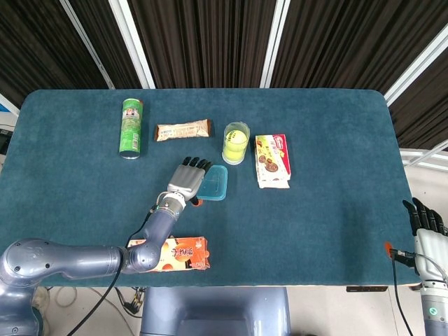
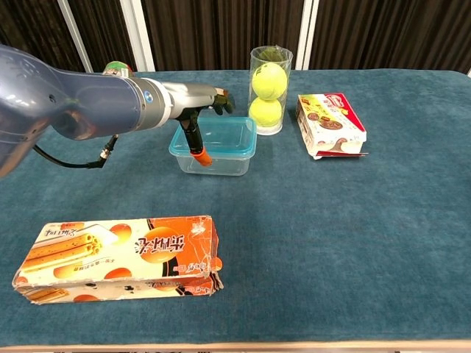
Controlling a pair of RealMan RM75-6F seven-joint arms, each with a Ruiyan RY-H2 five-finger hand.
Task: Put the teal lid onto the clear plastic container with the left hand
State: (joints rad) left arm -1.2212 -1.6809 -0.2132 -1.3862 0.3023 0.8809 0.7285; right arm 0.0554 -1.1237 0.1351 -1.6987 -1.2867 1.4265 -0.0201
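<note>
Teal lid point(image 2: 213, 136): seated on clear plastic container point(image 2: 212, 160), mid-table, just beside tube point(image 2: 268, 90) holding 2 tennis balls.
Left hand point(image 1: 187, 179): fingers over the lid's left edge; grasp cannot be told.
Right hand point(image 1: 425, 222): off the table edge, fingers released.
Orange box point(image 2: 121, 254): writing unreadable.

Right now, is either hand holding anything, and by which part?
The left hand is over the lid's left edge, but whether it grasps it cannot be told; the right hand holds nothing.
</note>
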